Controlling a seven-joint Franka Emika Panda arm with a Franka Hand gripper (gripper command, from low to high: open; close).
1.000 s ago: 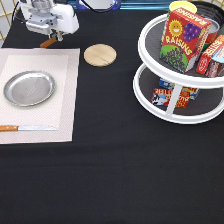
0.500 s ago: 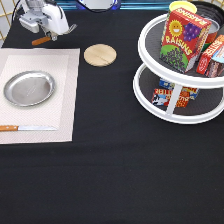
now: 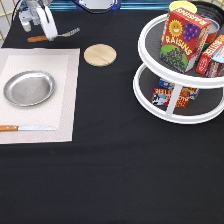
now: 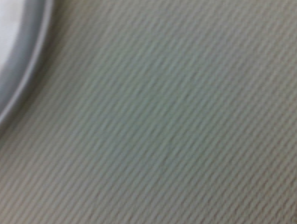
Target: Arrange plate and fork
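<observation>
Only exterior shows jaws at fork [image 3: 36, 38].

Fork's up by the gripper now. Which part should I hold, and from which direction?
Probably the fork's brown wooden handle, from straight above, closing across its width. It is held above the black cloth, tines toward the exterior view's right, and the gripper covers its middle, at the exterior view's top left.
</observation>
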